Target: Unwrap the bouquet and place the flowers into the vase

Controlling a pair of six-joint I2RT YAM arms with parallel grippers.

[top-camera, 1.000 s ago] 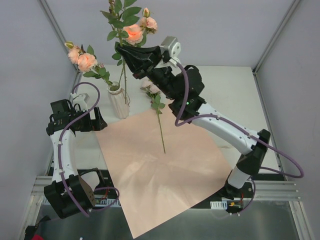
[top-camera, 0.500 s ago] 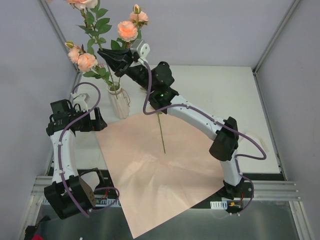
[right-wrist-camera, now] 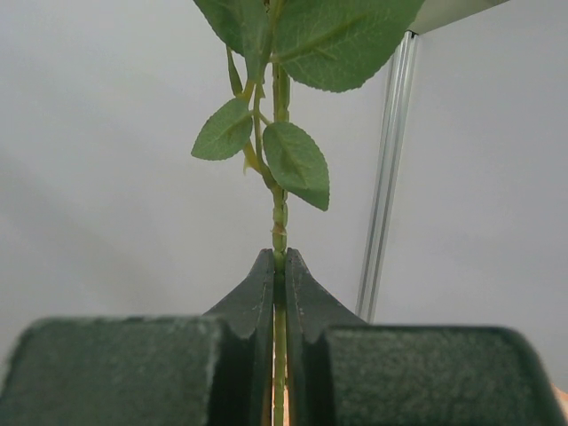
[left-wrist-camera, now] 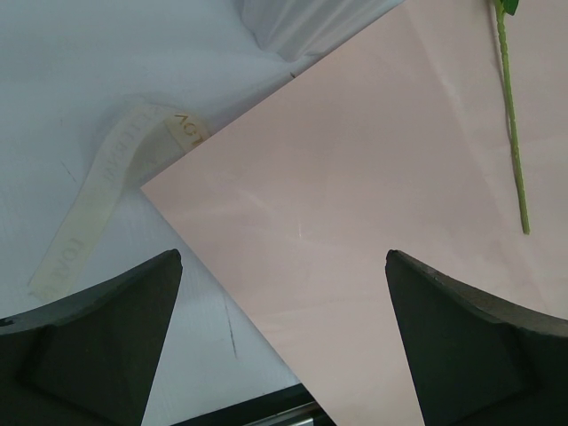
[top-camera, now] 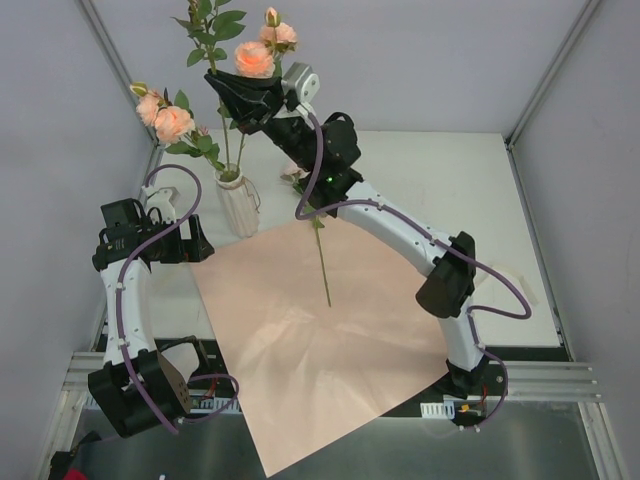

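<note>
Though unclear overhead, right claw [right-wrist-camera: 280, 263] tight on flower stem [right-wrist-camera: 279, 209]; left claw [left-wrist-camera: 282, 259] wide.

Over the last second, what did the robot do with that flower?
The right gripper, shut on a flower, carried it left to hang over the vase. The open left gripper, the paper and the spare flower on it stayed put.
</note>
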